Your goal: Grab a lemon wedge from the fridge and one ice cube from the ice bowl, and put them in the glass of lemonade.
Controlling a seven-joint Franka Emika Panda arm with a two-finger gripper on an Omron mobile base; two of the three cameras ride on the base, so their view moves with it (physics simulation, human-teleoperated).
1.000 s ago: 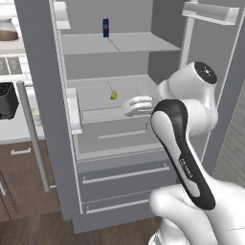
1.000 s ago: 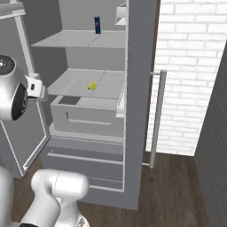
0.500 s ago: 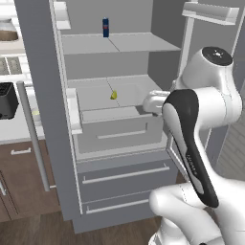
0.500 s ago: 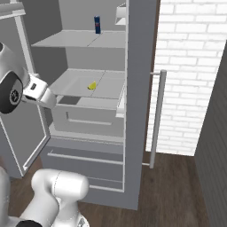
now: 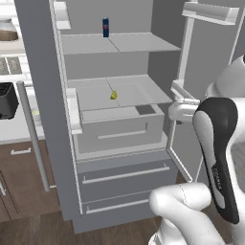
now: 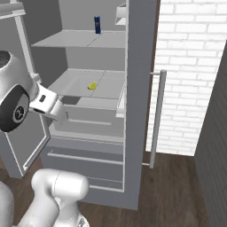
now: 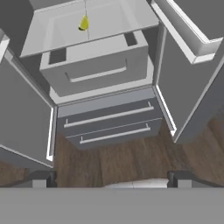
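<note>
Before the open fridge: the tall grey double-door fridge stands with both doors swung wide, and the white arm's gripper hangs low and back from it, looking over the bottom drawers and the floor.

Step in hand: fetching the lemon wedge, as I judge it; nothing is picked up yet.

Gripper state: its two dark tips stand far apart at the bottom of the hand view, as wide as they go, with nothing between them.

Lemon wedge: the tiny yellow-green wedge of fruit lies on the pale grey middle shelf, towards its middle, just above the pull-out grey box drawer. It also shows from the right and at the top of the hand view.

Doing it well: the gripper needs to rise to shelf level and go forward between the two doors, keeping off the right door's bins. The wedge is small next to the wide jaws, so I would centre them over it and come down from above before closing.

What could go wrong: a light wedge on a smooth shelf could skid away if one tip touches it first.

Upper shelf: a small dark blue can stands upright, alone, well above the wedge.

Box drawer and bottom drawers: all closed; I cannot tell what is in them.

Door bins: they look bare from here.
</note>
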